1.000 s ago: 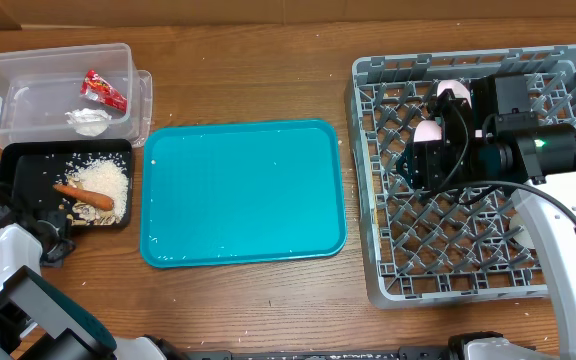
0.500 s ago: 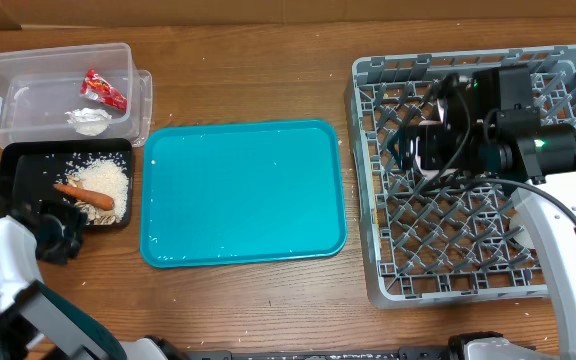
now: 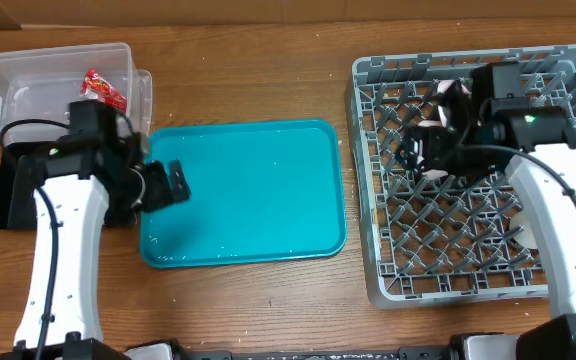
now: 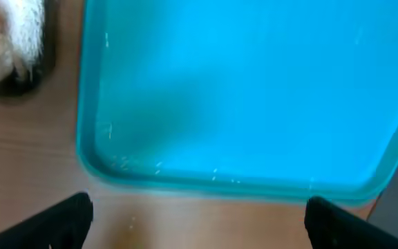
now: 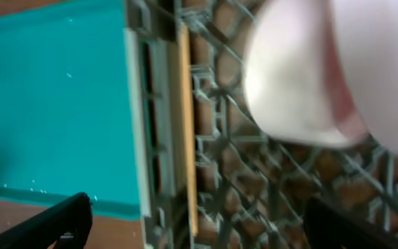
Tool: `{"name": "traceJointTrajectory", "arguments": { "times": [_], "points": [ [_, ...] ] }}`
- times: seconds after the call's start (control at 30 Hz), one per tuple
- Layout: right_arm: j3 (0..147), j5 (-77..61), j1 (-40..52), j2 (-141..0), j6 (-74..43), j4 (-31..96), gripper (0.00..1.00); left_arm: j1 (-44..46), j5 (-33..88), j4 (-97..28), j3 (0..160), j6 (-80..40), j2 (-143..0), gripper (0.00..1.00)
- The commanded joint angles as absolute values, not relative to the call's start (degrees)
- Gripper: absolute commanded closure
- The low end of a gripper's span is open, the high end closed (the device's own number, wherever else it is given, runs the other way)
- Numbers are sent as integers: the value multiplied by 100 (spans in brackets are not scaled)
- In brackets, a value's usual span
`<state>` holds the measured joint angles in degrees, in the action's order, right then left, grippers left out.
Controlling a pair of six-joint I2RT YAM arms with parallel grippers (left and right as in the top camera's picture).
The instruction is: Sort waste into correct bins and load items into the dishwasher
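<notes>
Grey rack [image 3: 468,250] on the surface's right: your right hand [image 3: 430,150] hangs over it, wide, empty. Teal tray [image 3: 258,200]: left hand [image 3: 165,186] wide above its left edge. White dish [image 5: 302,76] sits in the rack, inward of the chopstick [image 5: 184,117] lying along the tray-side wall; right arm nearer

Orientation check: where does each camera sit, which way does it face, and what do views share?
Overhead: fixed above the table, looking straight down; teal tray, dish rack, left arm, right arm show.
Left wrist: above the tray's edge, looking down; own black fingertips at bottom corners.
Right wrist: above the rack's tray-side wall, blurred white dish; own fingertips at bottom.
Shared: all three show the tray.
</notes>
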<state>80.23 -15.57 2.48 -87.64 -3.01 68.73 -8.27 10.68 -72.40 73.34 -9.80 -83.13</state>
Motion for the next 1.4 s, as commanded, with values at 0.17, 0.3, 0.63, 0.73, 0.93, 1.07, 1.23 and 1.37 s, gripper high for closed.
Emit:
{"name": "traceJointTrajectory", "arguments": {
  "times": [0.17,0.3,0.63,0.73,0.93,1.07,1.23,1.37],
  "points": [
    [7837,-1439,-493,-8427,-261,7290,0,-705,550,-8617,7236,-663,-7911,0],
    [7249,-1391,-495,-7787,-266,6923,0,-705,532,-8396,6827,-725,-7317,0],
    [5690,-565,-495,-4805,-624,6097,0,-705,246,-7745,6670,-775,-5124,0],
    [5640,-434,-495,-4309,-620,6069,0,-705,244,-7437,6667,-773,-4740,0],
    [5640,-434,-495,-4036,-622,6073,0,-705,336,-7238,6667,-993,-4654,0],
    [5634,-434,-495,-4066,-622,6075,0,-705,403,-7179,6667,-1181,-4731,0],
    [5634,-434,-495,-4066,-622,6073,0,-705,403,-7212,6667,-1181,-4762,0],
    [5634,-434,-495,-4066,-622,6073,0,-705,403,-7214,6667,-1181,-4762,0]
  ]
}}
